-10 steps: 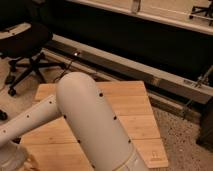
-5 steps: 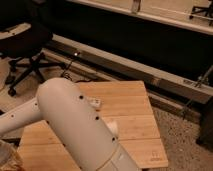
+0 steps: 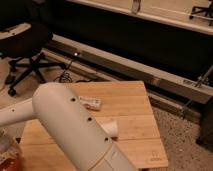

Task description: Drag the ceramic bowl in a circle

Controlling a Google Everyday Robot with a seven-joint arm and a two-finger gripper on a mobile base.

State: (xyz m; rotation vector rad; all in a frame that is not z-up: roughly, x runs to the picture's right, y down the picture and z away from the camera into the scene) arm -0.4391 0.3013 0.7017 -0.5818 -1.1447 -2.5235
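arm [image 3: 75, 130] is filling the foreground, crossing over the table's [image 3: 145, 150] front-left half. its fat white link is rising from the table's front edge to an elbow over the left side, and the thinner forearm is running off past the table's left edge.

gripper [image 3: 4, 136] is sitting beyond the table's front-left corner, showing only as a pale sliver, mostly cropped. gripper state: can't tell from here, and can't tell whether it's holding anything.

bowl [image 3: 9, 156] is showing right under that sliver, also off the table's front-left corner. it's glossy orange-brown and cut by the frame. can't tell whether it's resting on the table or hanging clear of it.

block [image 3: 90, 102] is lying flat on the table, toward the back and left of centre, just beside the elbow. it's white with a reddish mark on top.

cup [image 3: 111, 128] is poking out from behind the fat link near the table's middle. it's white and partly hidden, pose unclear. it's sitting near the block but apart from it.

chair [image 3: 25, 45] is standing on the floor behind the table's back-left corner, black, on casters. rail [image 3: 125, 65] is running along the floor behind the table. speckled floor [image 3: 182, 135] is showing right of the table.
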